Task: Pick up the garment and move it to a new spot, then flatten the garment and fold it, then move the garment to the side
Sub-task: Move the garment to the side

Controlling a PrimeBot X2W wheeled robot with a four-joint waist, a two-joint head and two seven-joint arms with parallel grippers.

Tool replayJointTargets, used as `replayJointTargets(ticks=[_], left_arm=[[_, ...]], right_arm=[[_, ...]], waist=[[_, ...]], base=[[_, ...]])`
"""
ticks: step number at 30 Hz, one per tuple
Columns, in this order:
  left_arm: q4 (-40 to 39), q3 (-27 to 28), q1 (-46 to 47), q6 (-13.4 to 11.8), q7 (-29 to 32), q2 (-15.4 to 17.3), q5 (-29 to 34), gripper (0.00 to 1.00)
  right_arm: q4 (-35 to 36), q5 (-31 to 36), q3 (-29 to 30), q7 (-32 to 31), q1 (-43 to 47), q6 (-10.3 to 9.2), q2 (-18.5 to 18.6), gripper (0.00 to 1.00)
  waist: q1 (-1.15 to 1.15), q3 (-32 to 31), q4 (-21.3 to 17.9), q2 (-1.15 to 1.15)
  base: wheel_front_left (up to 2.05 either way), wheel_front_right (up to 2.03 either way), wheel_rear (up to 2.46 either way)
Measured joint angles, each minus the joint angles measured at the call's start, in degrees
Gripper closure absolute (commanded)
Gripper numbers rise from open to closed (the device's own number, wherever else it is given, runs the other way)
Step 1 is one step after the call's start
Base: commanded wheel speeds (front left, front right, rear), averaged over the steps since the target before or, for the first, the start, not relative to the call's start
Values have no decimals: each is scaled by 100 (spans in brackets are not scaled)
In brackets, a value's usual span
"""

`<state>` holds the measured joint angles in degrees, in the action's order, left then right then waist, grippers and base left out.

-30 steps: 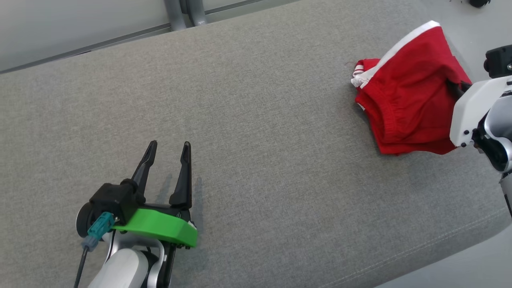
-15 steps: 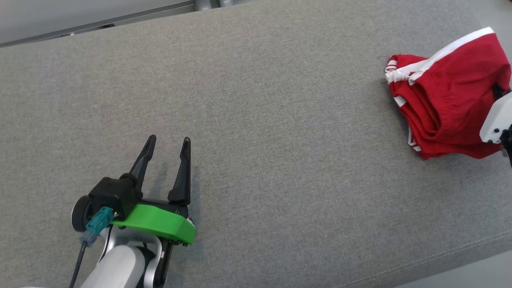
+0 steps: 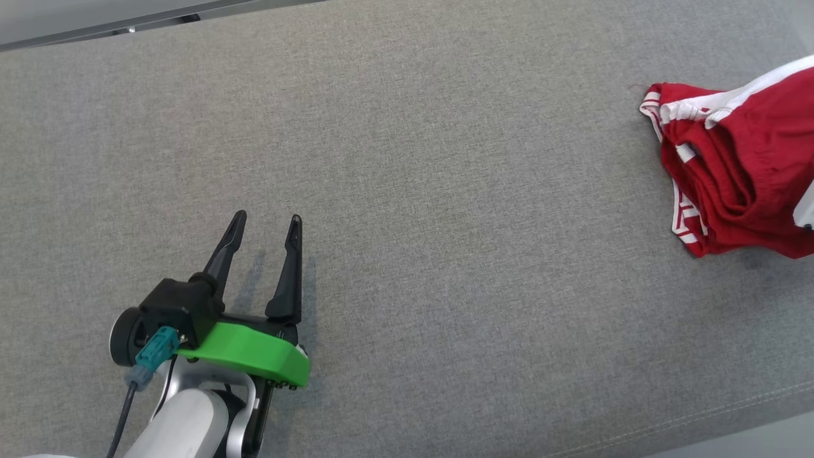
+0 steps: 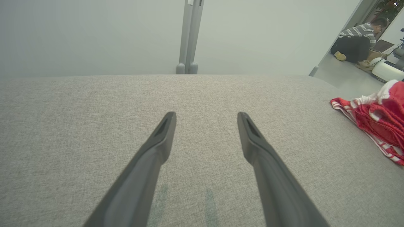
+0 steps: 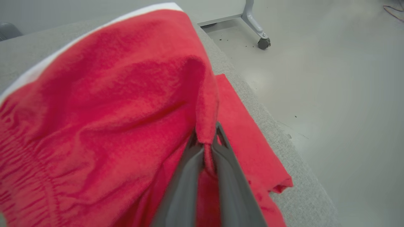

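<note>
The red garment [image 3: 731,172] with white trim lies bunched at the right end of the grey fabric surface [image 3: 445,191], close to its right edge. One side of it is pulled up into a peak. In the right wrist view the right claw [image 5: 206,138] is pressed together on a fold of the red cloth [image 5: 110,110], which is pinched between its two dark fingers. A lower layer of the garment lies flat on the surface beside the edge. Beyond that edge are the pale floor [image 5: 331,78] and a caster wheel [image 5: 263,43] on a metal leg.

The left claw [image 3: 267,219] sits low over the near left part of the surface, well apart from the garment. Its fingers are spread wide and point toward the far side, with bare grey fabric showing between them [image 4: 205,115]. From the left wrist view the garment [image 4: 378,123] is off to the right. A grey post [image 4: 189,34] stands behind the surface's far edge, and a person [image 4: 359,37] in a striped top crouches on the floor in the distance.
</note>
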<state>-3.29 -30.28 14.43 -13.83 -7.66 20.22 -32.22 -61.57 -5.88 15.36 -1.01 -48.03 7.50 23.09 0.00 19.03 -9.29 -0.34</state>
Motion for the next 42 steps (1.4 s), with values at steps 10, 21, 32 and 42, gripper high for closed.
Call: replayJointTargets(ticks=[10,21,32,42], left_arm=[[21,-15,-1,-27,1,19,-7,0],[188,8,-111,-2,-159,-48,-180,0],[419,197,-372,-59,-494,-129,-299,0],[578,555,-895,-338,-654,-107,-356,0]], right_arm=[[-360,372,290,286,-162,0,81,0],[-158,377,-323,582,-329,0,-180,0],[929,-552,-1812,800,-7,0,-361,0],[2805,-1111,-2120,857,1215,-1,-626,0]], waist=[[0,-90,-67,0],[0,-472,-162,0],[0,-1153,-124,0],[0,-1691,298,0]], base=[[0,0,0],[0,0,0],[0,0,0],[0,0,0]])
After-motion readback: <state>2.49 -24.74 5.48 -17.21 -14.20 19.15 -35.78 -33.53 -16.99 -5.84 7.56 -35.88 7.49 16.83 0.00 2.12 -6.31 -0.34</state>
